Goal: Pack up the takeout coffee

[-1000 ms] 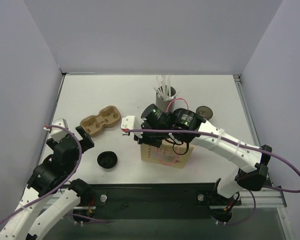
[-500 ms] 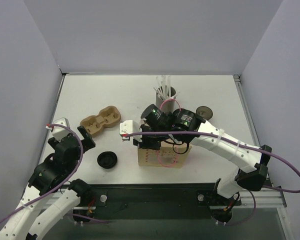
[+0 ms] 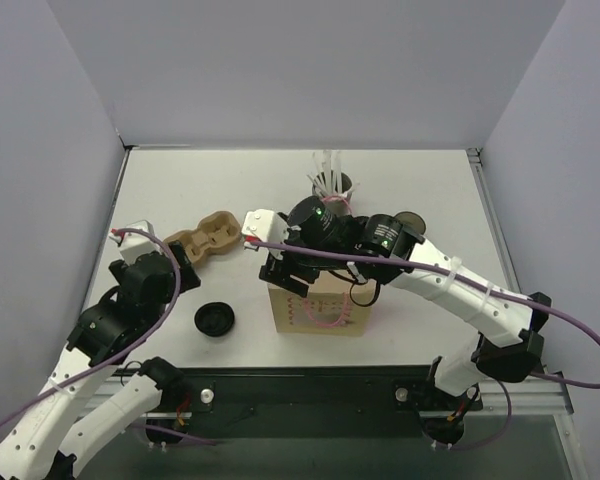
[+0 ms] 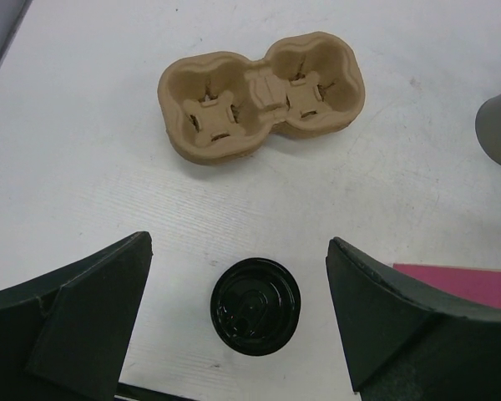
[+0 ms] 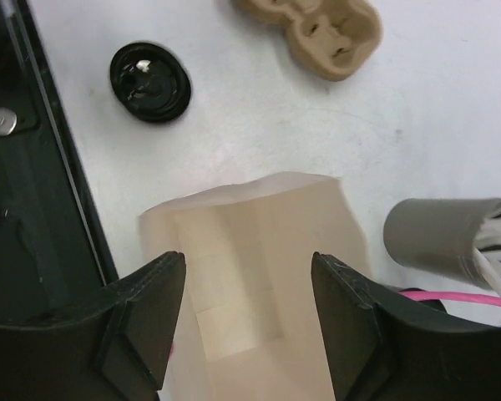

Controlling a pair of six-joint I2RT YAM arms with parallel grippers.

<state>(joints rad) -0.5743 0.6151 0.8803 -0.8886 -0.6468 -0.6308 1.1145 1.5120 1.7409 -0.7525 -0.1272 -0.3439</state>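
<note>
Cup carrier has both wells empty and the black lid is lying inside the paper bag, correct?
No. The cup carrier does have both wells empty, but the black lid lies on the table, outside the paper bag, as the left wrist view shows.

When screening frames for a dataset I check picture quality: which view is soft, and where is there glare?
Top external: even, diffuse light, faint shadows, sharp throughout. Left wrist: cup carrier crisp, small glints on the glossy black lid. Right wrist: paper bag near the lens looks pale and soft.
</note>
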